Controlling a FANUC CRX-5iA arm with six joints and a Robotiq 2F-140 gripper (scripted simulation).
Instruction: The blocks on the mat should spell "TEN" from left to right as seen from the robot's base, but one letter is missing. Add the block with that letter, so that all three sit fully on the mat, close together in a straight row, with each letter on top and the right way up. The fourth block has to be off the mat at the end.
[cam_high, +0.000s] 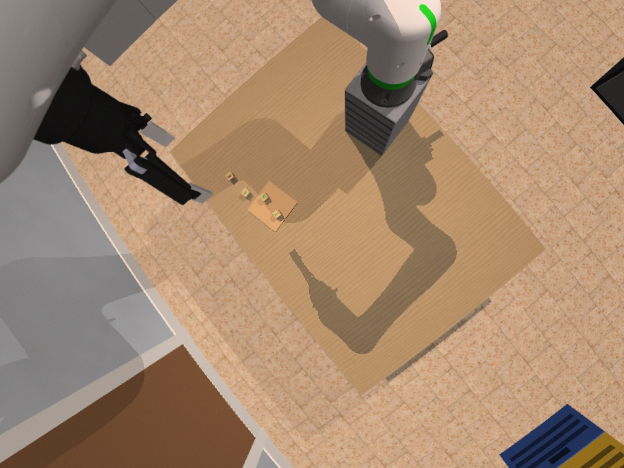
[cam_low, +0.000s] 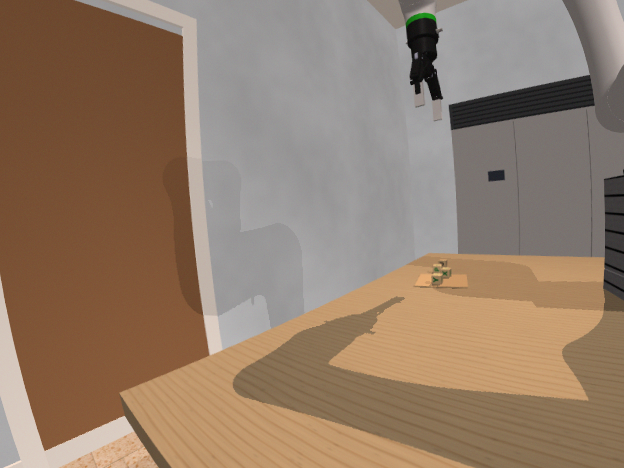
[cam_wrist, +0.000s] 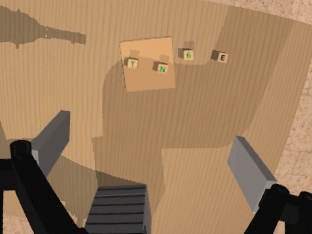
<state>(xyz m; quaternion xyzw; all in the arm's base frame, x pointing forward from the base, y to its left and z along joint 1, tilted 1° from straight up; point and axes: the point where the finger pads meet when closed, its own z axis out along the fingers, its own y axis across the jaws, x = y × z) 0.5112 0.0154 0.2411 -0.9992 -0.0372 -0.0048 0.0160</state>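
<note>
A small tan mat (cam_high: 261, 214) (cam_low: 456, 282) (cam_wrist: 150, 77) lies on the wooden table (cam_high: 453, 226) (cam_low: 403, 352) (cam_wrist: 67, 81). Two blocks sit on it: the T block (cam_high: 276, 214) (cam_wrist: 134, 63) and the N block (cam_high: 263, 197) (cam_wrist: 162, 67), close together. Off the mat, in line with them, lie a block with a green letter I cannot read (cam_high: 245, 192) (cam_wrist: 188, 55) and, farthest out, the E block (cam_high: 230, 176) (cam_wrist: 223, 57). All four show as a small cluster in the exterior view, with the nearest block (cam_low: 437, 280) on the mat. My gripper (cam_high: 179, 162) (cam_low: 428, 105) (cam_wrist: 152, 138) is open and empty, high above the table.
The robot's grey base (cam_high: 383, 115) (cam_wrist: 120, 217) stands on the table behind the mat. A grey wall and a brown door (cam_low: 90, 201) run along the table's side. A grey cabinet (cam_low: 519, 191) stands beyond the table.
</note>
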